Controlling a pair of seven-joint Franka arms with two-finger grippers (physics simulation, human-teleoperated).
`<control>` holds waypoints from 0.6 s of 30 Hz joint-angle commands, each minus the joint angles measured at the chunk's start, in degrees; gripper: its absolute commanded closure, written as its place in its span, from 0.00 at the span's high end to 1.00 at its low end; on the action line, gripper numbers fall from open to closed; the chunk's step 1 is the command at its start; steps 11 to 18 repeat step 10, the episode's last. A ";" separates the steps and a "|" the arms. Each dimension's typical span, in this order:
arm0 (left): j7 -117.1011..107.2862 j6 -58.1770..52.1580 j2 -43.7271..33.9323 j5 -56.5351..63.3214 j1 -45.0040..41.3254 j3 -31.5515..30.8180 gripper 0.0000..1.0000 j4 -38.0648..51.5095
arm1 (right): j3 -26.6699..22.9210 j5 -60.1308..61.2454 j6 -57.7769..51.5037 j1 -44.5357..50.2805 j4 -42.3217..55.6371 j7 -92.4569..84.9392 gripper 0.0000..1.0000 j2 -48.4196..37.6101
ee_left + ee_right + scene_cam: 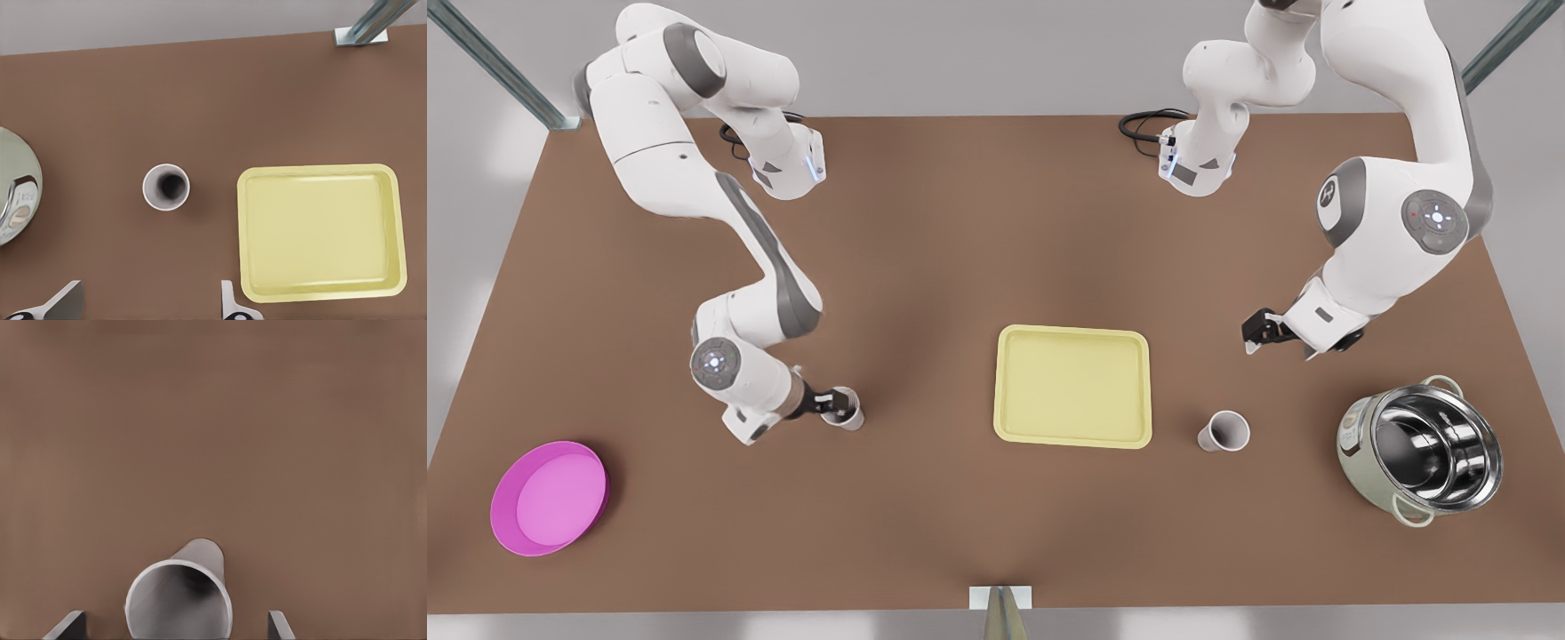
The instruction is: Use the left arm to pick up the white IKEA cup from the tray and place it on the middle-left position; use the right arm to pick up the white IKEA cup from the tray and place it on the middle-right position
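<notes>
The pale yellow tray [1072, 385] lies flat at the table's centre with nothing on it, and also appears in the left wrist view [321, 230]. One white cup [1224, 431] stands upright on the brown table at the front view's right of the tray. My left gripper [1258, 336] hovers behind that cup [166, 187], open and holding nothing. A second white cup [845, 409] stands on the table at the front view's left of the tray. My right gripper [831, 404] is low around this cup [180, 603], open, its fingertips [70, 627] apart from the cup's sides.
A steel pot [1423, 449] with a pale green shell sits at the front view's far right, close to the first cup. A round magenta dish [549, 498] lies at the front left corner. Black cables [1147, 124] lie near the arm bases at the back.
</notes>
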 commanded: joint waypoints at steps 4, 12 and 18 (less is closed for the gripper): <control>0.34 0.06 0.01 -0.13 -0.10 -0.08 1.00 -0.05 | -6.58 -0.10 -16.47 -0.18 3.61 -6.07 1.00 -15.85; 0.25 -0.20 0.10 -0.13 -0.10 -0.17 1.00 -0.05 | -19.51 4.04 -28.25 2.82 -0.78 -16.35 1.00 -26.57; 0.25 -0.20 0.10 -0.13 -0.10 -0.17 1.00 -0.05 | -19.51 4.04 -28.25 2.82 -0.78 -16.35 1.00 -26.57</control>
